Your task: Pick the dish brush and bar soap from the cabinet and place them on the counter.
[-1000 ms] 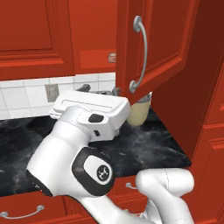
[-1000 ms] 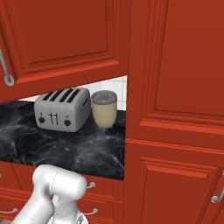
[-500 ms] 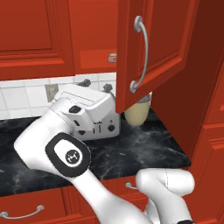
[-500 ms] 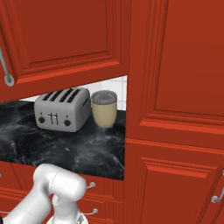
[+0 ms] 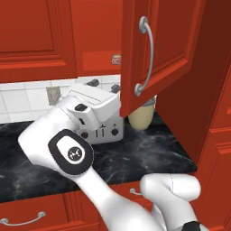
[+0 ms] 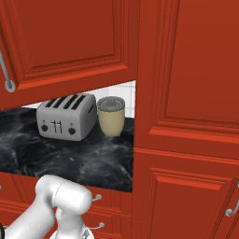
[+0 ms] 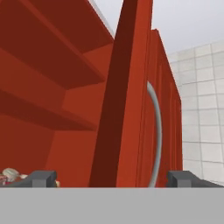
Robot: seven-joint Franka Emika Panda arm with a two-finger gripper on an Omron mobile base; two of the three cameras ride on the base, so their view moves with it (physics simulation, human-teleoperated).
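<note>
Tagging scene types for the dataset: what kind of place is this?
A simulated home kitchen: red wooden wall cabinet with a curved silver handle, black marble-look counter with white veins, and a silver four-slot toaster against white wall tiles.

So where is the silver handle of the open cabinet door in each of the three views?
Left base view: silver handle upper right of centre, on the cabinet door.
Right base view: at the left edge, above the toaster.
Hand view: right of centre, a tall curve.
Shared landmark: the red door itself.
</note>
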